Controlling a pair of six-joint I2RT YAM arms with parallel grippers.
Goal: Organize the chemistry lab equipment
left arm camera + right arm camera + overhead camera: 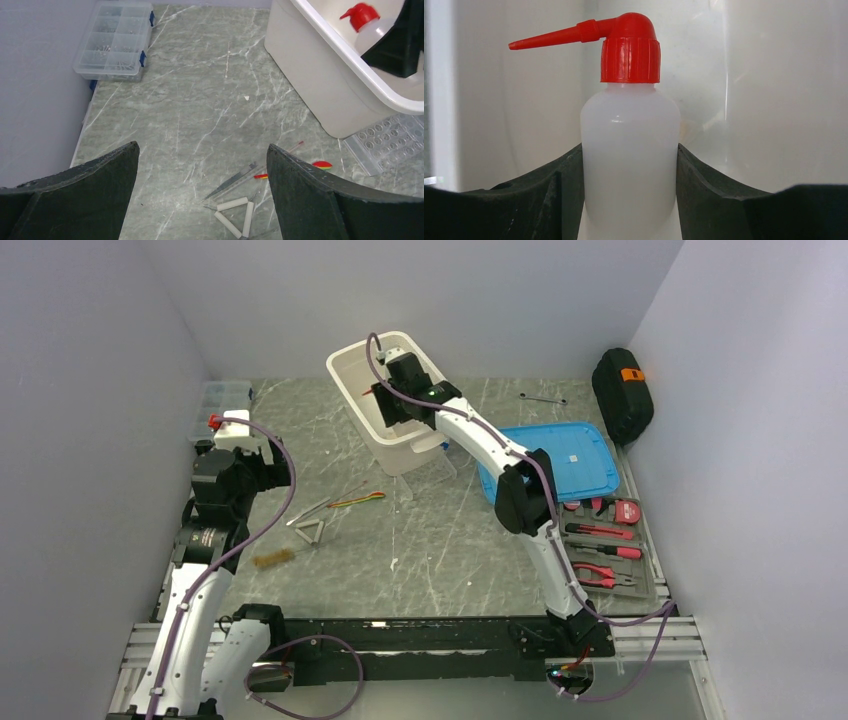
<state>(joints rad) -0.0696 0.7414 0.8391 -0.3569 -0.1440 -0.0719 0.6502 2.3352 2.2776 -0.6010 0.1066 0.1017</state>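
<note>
The grey marbled table (440, 540) filled the overhead view, with a white bin (352, 380) at its 12 o'clock and a blue lid (575, 455) at 2 o'clock. Only that view showed the lid. The clear organizer box (114, 40), at 10 o'clock, was plainer from the left wrist.

The right gripper (629, 150) was inside the bin, and only its own camera made the grip clear. Both fingers pressed the sides of the translucent squeeze bottle (629, 125), which was upright with its red nozzle pointing to 9 o'clock. Overhead, little more than a red tip showed past the arm. Whether the bottle's base touched the bin floor could not be told.

The left gripper (202, 146) hung above bare table, fingers wide apart, holding nothing. Its camera caught the clear plastic tube rack (395, 140) just beside the bin's base at 3 o'clock. At 6 o'clock it showed the triangle (235, 215), with tongs (232, 181) beside it. The wire brush (272, 559) appeared overhead only, at 8 o'clock.
</note>
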